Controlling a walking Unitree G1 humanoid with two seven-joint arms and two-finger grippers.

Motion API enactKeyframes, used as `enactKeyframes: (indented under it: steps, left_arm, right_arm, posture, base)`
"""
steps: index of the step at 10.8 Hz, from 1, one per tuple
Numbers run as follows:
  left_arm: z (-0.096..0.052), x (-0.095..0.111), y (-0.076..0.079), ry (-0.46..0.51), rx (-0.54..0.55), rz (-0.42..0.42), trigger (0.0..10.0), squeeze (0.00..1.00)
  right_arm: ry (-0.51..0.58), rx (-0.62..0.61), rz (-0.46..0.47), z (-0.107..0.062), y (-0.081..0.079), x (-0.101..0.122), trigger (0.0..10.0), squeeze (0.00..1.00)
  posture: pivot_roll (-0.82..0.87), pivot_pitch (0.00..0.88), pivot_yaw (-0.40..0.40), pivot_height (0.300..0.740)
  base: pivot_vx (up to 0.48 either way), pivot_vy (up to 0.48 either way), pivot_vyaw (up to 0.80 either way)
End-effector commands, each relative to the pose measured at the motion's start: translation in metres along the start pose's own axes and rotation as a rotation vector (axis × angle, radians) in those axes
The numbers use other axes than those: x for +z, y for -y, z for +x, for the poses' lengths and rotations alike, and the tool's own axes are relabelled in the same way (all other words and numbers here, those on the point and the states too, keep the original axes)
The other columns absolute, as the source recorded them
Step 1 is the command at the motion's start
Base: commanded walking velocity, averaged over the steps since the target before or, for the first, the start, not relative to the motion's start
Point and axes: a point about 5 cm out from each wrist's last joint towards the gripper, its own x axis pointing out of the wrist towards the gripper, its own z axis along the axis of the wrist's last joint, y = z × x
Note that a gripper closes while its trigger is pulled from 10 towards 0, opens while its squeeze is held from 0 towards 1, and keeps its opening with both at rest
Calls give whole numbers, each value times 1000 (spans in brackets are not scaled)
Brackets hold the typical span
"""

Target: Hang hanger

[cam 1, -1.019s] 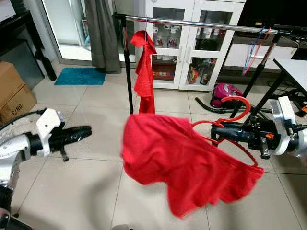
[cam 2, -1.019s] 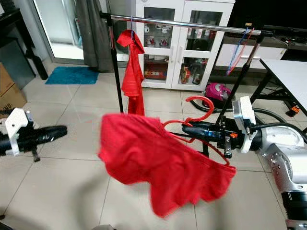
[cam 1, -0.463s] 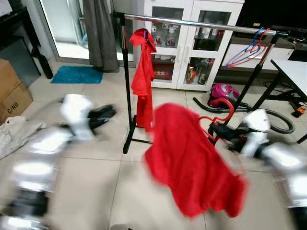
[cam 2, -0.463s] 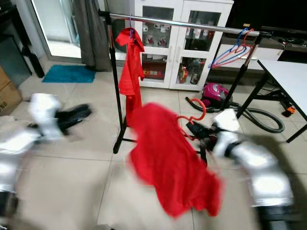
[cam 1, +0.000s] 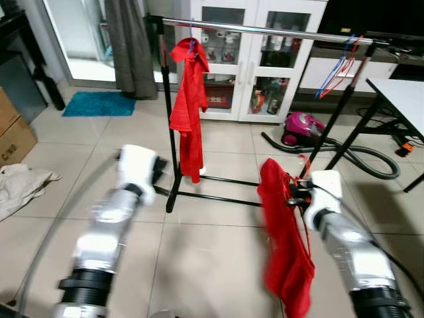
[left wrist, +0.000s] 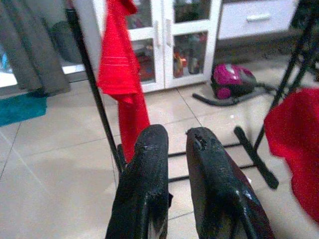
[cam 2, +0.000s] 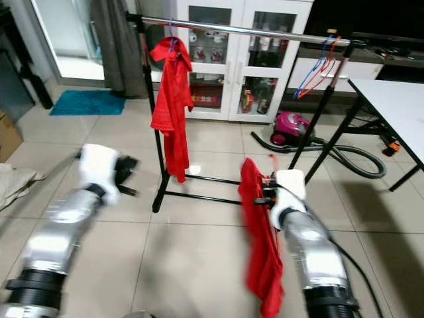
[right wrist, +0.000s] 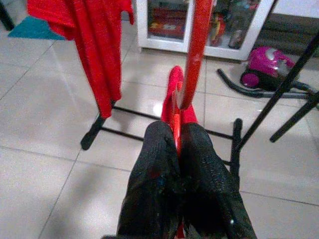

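- My right gripper [right wrist: 174,149] has its two black fingers pinched tight on the red hanger [right wrist: 192,55], whose hook stands up just past my fingertips.
- The red cloth [cam 1: 285,232] on that hanger now hangs straight down beside my right arm; a second ago it was billowed wide across my front, so the swing has settled as I turned it edge-on.
- My left gripper [left wrist: 174,149] is empty, fingers a narrow gap apart, pointing toward the foot of the rack. It was stretched out to my left before and has since come forward.
- The rail [cam 1: 265,30] is about as far off and at the same slant as it was a second ago, so I have not been walking up to it. The hanger is not on it yet; it sits well below the bar.
- Another red garment [cam 1: 185,99] already hangs near the rail's left end, and blue and red empty hangers [cam 1: 334,66] near the right end. The bare stretch between looks like my spot.
- I judge the next move is to lift the hook above the bar, then lower it on.
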Motion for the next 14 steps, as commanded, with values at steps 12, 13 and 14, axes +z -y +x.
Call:
enactKeyframes:
  steps: [12,13,14]
  left_arm:
    - [5,13,6,37,7,65,10000,0]
    - [5,13,6,38,7,63,10000,39]
    - [5,13,6,38,7,62,10000,47]
  right_arm:
    - [204,-84,70,10,-12,34,10000,0]
    - [209,-85,69,11,-11,35,10000,0]
    - [212,-86,69,11,-11,36,10000,0]
  posture:
    - [81,0,-10,740]
    - [80,0,-10,740]
    - [80,0,-10,740]
  base:
    - [357,0,0]
    - [390,0,0]
    - [390,0,0]
